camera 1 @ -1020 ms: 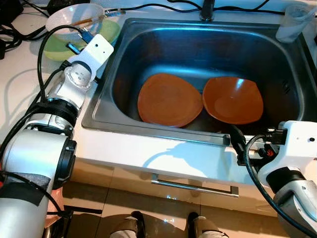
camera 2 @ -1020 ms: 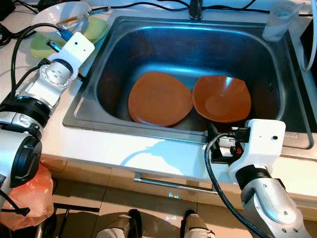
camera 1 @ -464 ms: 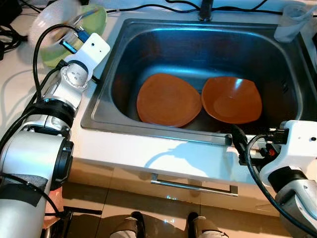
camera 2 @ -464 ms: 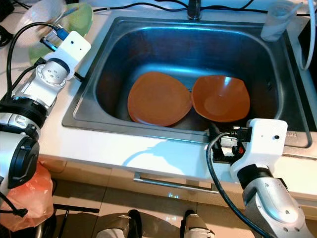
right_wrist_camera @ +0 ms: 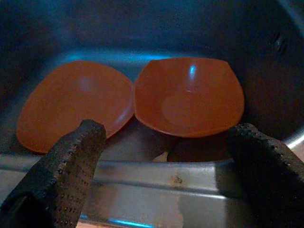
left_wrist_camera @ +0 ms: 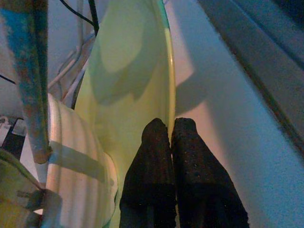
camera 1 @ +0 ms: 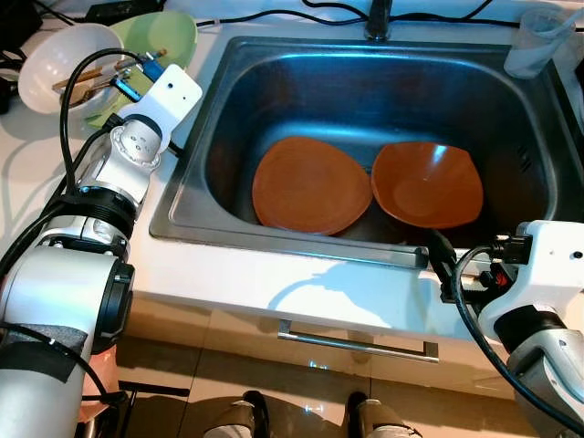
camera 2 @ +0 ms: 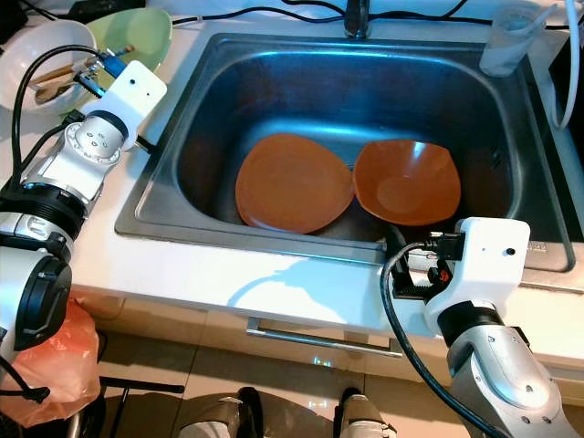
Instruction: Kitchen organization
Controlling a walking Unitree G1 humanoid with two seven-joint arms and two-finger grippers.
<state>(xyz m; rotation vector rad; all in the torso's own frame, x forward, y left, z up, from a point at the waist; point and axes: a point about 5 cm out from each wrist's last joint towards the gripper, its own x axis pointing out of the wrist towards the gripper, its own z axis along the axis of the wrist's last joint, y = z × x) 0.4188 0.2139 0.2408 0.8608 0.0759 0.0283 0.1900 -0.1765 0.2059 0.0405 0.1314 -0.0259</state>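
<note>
**At the sink's near rim: right claw faces two orange dishes**

Beyond the near rim of the sink (camera 1: 228, 109), on its steel floor, lie two orange dishes side by side. The flat orange plate (camera 1: 310, 184) sits to the left; the deeper orange bowl (camera 1: 427, 182) sits to the right, its left edge touching or slightly overlapping the plate. The right claw (right_wrist_camera: 166, 161) hangs just above the near rim, fingers spread wide and holding nothing. As seen along its fingers (right_wrist_camera: 71, 161), the bowl lies straight ahead and below, on the far side of the rim, with the plate ahead and to the left. Judged from this layout, the right arm is the nearer one to both dishes, and the bowl is the closer of the two; a reach forward and down over the rim would meet the bowl's near edge first.

On the surface (camera 1: 27, 155) left of the sink, the left claw (left_wrist_camera: 171, 137) has its fingers pressed together at the rim of a green plate (camera 1: 164, 35); whether the rim is pinched between them cannot be told. A white bowl (camera 1: 64, 55) holding utensils stands just left of the green plate. A clear cup (camera 1: 546, 41) stands at the far right corner.
</note>
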